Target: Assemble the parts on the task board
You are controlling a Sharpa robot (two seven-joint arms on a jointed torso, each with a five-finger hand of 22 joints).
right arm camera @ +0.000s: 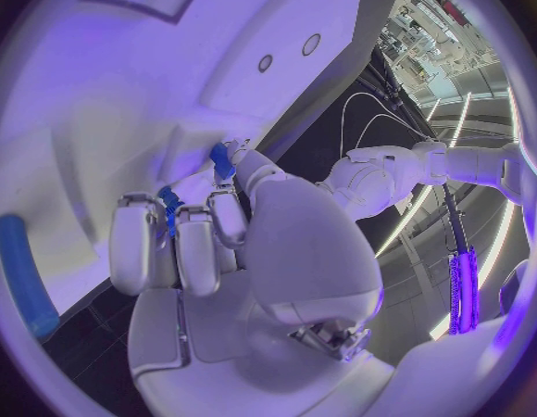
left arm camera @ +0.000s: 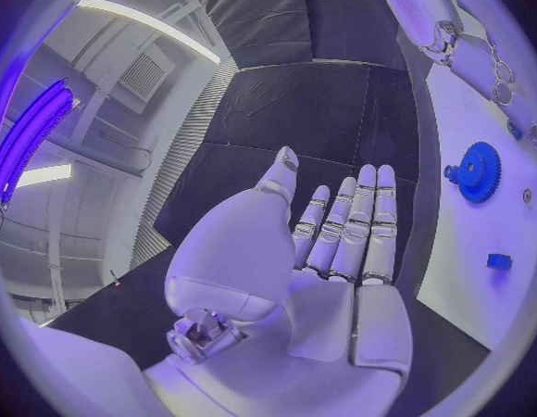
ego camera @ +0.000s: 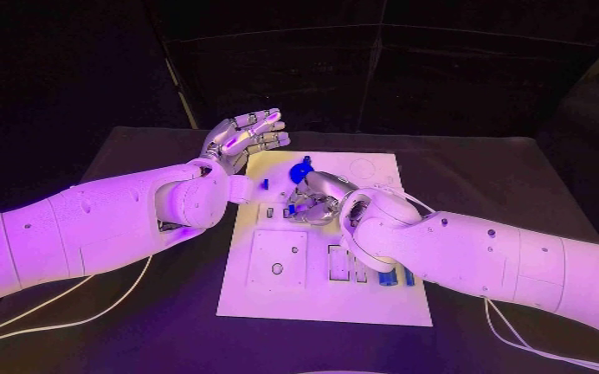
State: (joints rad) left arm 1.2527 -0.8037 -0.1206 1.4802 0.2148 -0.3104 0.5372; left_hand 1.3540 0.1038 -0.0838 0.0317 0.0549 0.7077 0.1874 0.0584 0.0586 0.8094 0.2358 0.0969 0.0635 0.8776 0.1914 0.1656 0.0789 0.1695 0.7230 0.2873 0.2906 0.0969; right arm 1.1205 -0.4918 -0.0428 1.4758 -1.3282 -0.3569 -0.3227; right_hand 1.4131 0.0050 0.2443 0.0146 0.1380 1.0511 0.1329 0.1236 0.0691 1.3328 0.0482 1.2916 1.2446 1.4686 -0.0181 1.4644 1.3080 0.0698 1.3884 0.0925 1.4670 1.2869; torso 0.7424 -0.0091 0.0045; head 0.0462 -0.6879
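Left robot hand [ego camera: 245, 138] spread flat, holding nothing, beside task board [ego camera: 327, 283]; right robot hand [ego camera: 317, 199] pinching small blue part [right arm camera: 223, 161] over board.

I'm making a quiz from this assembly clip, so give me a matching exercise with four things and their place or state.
Things:
1 left hand
2 right hand
3 blue gear
4 task board

States:
A white plate lying on the black table
B lies flat on the board
C open, fingers straight, holds nothing
D fingers curled around small blue parts

Pairs: 1-C, 2-D, 3-B, 4-A
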